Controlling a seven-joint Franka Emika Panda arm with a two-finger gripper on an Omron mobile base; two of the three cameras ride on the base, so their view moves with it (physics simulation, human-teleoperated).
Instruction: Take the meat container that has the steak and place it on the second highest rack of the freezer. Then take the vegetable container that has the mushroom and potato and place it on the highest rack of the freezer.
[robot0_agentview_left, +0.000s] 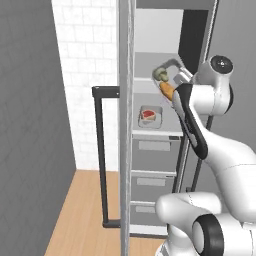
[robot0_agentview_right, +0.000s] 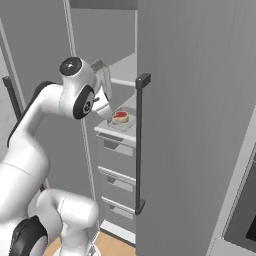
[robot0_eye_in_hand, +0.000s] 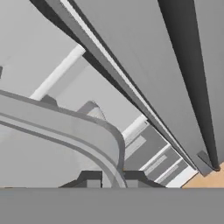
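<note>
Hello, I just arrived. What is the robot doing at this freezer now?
The gripper is shut on the rim of the vegetable container, holding it with the mushroom and potato at the upper rack of the open freezer. The meat container with the steak sits on the rack below.

Open freezer (robot0_agentview_left: 150, 150), steak (robot0_agentview_left: 148, 114) container on shelf — mushroom (robot0_agentview_left: 161, 74), potato (robot0_agentview_left: 166, 90) tray raised

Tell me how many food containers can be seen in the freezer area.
2. The meat container with the steak sits on a freezer shelf; the vegetable container is tilted, above it at the gripper. Others may be hidden.
</note>
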